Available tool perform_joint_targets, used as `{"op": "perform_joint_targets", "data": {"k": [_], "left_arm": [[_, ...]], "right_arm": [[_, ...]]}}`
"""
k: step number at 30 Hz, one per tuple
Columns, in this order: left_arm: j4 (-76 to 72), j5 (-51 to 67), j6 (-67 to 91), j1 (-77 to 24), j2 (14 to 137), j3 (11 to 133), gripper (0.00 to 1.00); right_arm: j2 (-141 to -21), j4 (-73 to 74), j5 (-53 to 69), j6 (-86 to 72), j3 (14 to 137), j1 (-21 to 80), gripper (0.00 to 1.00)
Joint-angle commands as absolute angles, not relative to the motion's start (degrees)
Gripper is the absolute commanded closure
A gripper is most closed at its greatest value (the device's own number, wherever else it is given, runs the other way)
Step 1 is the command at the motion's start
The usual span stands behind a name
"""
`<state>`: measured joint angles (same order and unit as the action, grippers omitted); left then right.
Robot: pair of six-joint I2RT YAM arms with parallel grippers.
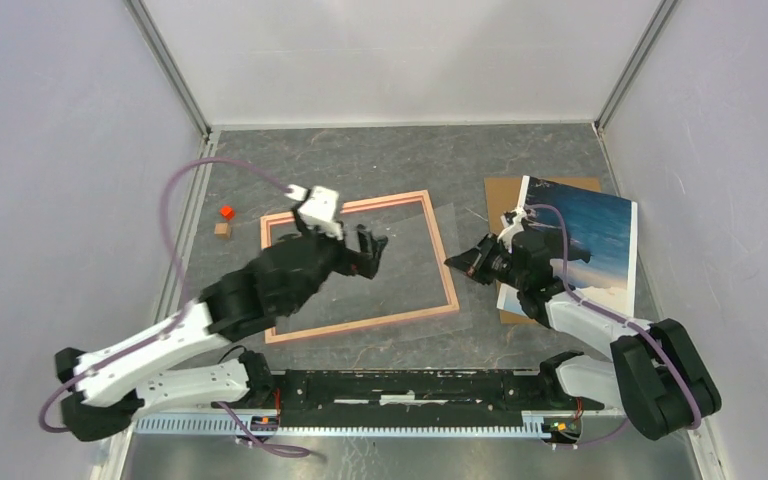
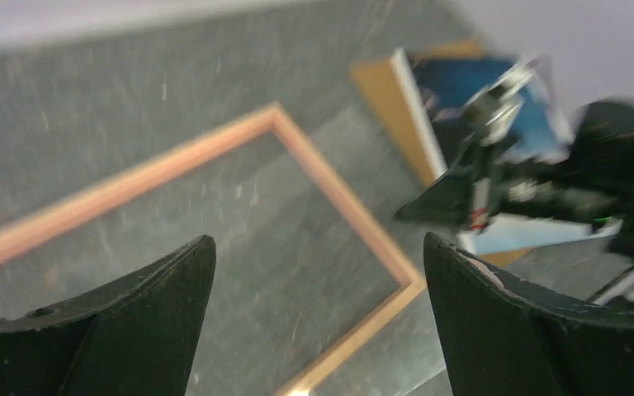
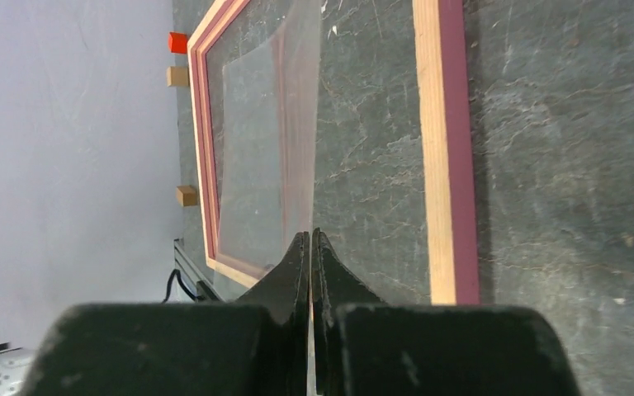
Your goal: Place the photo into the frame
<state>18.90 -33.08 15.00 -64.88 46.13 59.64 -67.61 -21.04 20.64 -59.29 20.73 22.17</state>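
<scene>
The frame (image 1: pixel 360 205), thin-railed and salmon-pink, lies flat mid-table; it also shows in the wrist views as the frame (image 2: pixel 330 181) and the frame (image 3: pixel 442 148). The photo (image 1: pixel 600 240), blue water and dark cliffs, rests at the right on a brown backing board (image 1: pixel 505 195). My left gripper (image 1: pixel 375 245) hovers over the frame's inside, wide open and empty (image 2: pixel 318 247). My right gripper (image 1: pixel 457 262) sits at the frame's right rail, shut (image 3: pixel 309 235) on the edge of a clear sheet (image 3: pixel 264 140) that reaches across the frame.
A red cube (image 1: pixel 226 212) and a wooden cube (image 1: pixel 222 230) sit just left of the frame. Another wooden block (image 3: pixel 186 195) lies near the frame's near-left corner. Pale enclosure walls ring the table on three sides.
</scene>
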Motion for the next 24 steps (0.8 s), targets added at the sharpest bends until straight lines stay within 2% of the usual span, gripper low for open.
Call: {"op": "perform_joint_targets", "data": {"k": [1,2,4,7,10,18,21,24], "left_arm": [[22.88,-25.93,33.70,-53.87,53.12,53.17,0.00],[22.83,-21.80,36.40,-50.45,54.29,51.51,0.00],[20.91,-15.31,39.34,-45.08,55.13,47.39,0.00],[14.79,-15.39,40.44,-43.98,53.62,39.42,0.00],[9.33,-14.05,41.72,-43.86,53.49,31.92,0.00],[7.27,-14.72,48.79,-43.86,54.89,24.29,0.00],[4.98,-14.94,49.48,-43.85,55.44,22.47,0.00],[4.94,-14.56,50.00,-43.86,56.45,22.36,0.00]], "right_arm": [[-67.72,-32.37,29.46,-52.43,17.75,18.63,1.00],[-67.64,-32.63,31.42,-50.60,17.42,18.01,1.00],[-68.83,-26.66,34.64,-43.43,19.79,17.56,0.91],[-71.59,-21.48,38.75,-36.97,21.78,17.40,0.84],[-72.73,-24.70,40.23,-38.14,20.06,17.40,0.81],[-75.92,-27.70,41.59,-39.72,19.46,17.40,0.70],[-76.94,-31.56,43.09,-42.17,18.17,17.40,0.62],[-76.91,-32.28,42.91,-42.96,17.65,17.38,0.51]]}}
